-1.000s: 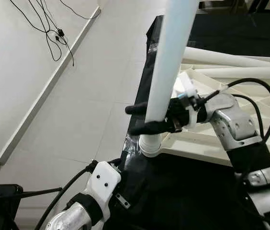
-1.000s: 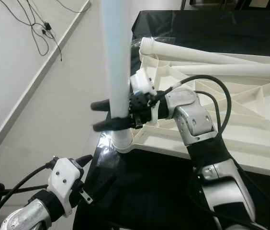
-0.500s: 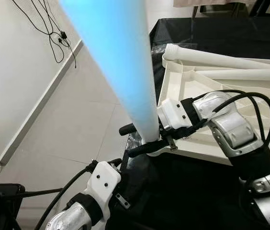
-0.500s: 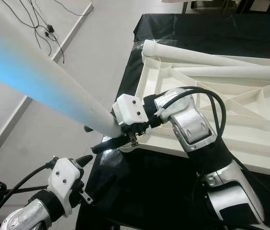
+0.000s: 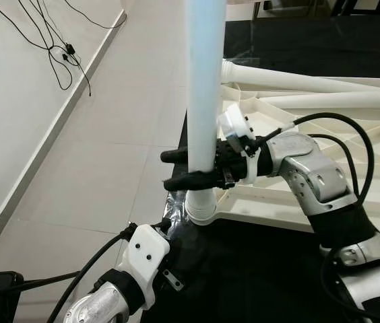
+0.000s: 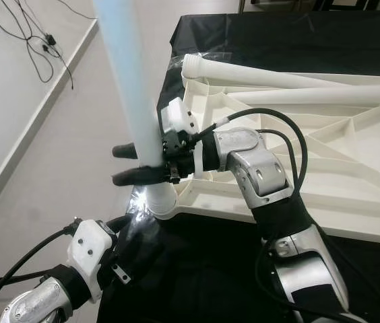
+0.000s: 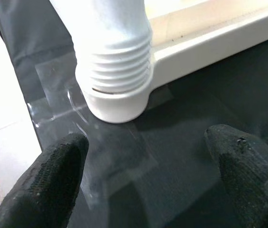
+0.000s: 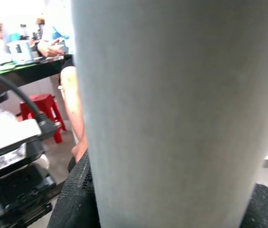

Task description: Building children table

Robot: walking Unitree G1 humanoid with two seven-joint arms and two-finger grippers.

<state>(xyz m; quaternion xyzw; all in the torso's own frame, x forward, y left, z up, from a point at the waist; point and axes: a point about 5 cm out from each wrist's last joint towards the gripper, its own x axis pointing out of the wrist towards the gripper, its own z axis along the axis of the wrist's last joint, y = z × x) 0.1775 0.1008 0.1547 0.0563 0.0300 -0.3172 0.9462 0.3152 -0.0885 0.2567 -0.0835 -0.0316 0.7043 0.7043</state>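
In the left eye view, the right gripper (image 5: 188, 168) is reaching out past the corner of the white tabletop (image 5: 291, 202), its two black fingers closed around a white table leg (image 5: 202, 101) that is standing nearly upright. The leg's threaded lower end is sitting in the corner socket (image 5: 200, 208) of the tabletop, which is lying underside up on a black cloth (image 5: 257, 269). Two more white legs (image 5: 298, 79) are lying along the far side of the tabletop. The left arm is showing low in the frame with its white wrist housing (image 5: 144, 254) over the cloth's edge, and black cables (image 5: 55, 47) are trailing across the pale floor.

In the right eye view, the same grip is showing: the right gripper (image 6: 136, 163) is clamping the leg (image 6: 129, 87) just above the socket (image 6: 157, 202), one finger on each side.

In the left wrist view, the left gripper (image 7: 148, 175) is hovering with its fingertips (image 7: 58, 180) spread wide and holding nothing, just short of the socket (image 7: 117, 97), where the leg's thread ridges (image 7: 117, 61) are partly seated.

In the right wrist view, the leg (image 8: 172, 109) is pressing close against the lens, with a black finger (image 8: 74, 199) hugging its side; a red stool (image 8: 41, 111) is standing in the background
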